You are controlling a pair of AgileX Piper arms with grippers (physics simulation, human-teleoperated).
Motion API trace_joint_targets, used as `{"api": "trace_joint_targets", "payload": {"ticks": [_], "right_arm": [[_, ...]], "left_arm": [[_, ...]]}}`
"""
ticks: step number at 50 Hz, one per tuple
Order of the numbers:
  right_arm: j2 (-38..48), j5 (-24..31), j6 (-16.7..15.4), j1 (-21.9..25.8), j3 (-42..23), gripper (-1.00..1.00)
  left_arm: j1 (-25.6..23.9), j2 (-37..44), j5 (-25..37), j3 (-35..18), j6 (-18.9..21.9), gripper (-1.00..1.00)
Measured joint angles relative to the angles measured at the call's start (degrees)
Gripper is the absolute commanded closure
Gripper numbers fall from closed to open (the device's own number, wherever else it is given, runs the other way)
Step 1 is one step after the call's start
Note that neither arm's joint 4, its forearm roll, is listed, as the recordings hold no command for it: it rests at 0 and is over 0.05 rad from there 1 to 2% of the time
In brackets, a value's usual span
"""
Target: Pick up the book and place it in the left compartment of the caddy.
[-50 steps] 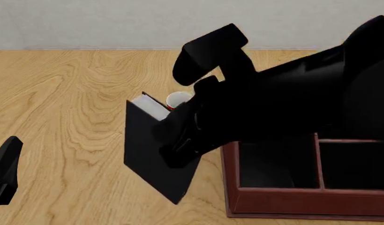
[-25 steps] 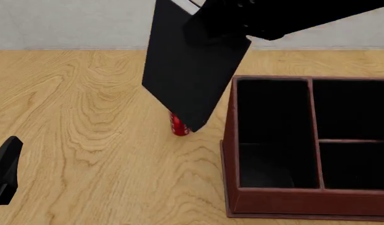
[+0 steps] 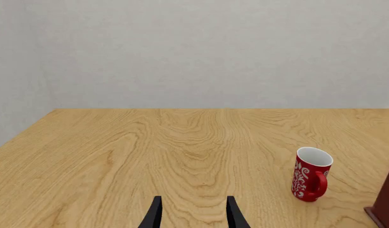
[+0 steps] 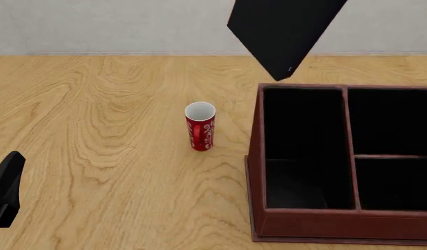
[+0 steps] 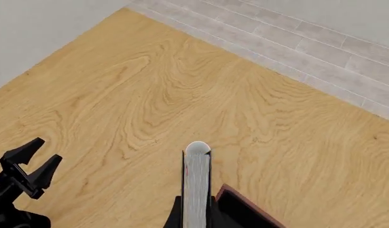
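The book (image 4: 286, 28) hangs tilted in the air, its lowest corner above the caddy's (image 4: 258, 172) far left corner, over the back of the left compartment (image 4: 300, 151). In the right wrist view the book (image 5: 196, 190) stands edge-on, clamped by the right gripper (image 5: 194, 218) at the frame's bottom. The left gripper (image 3: 192, 216) stays low over the table (image 4: 95, 130), fingers parted around nothing. The mug (image 4: 200, 126) stands upright left of the caddy.

Black book (image 4: 286, 31) airborne, tilted – above caddy (image 4: 304, 229), left compartment (image 4: 304, 146) unoccupied
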Motion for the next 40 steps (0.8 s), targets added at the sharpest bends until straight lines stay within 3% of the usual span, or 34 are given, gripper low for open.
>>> {"api": "trace_joint_targets", "payload": {"ticks": [20, 40], "right_arm": [[-1.69, 5.9, 1.15, -10.86, -2.29, 1.0], [-3.93, 7.37, 0.75, -18.38, 1.69, 1.0]], "left_arm": [[0.0, 0.0, 0.0, 0.0, 0.0, -1.0], [0.0, 0.0, 0.0, 0.0, 0.0, -1.0]]}}
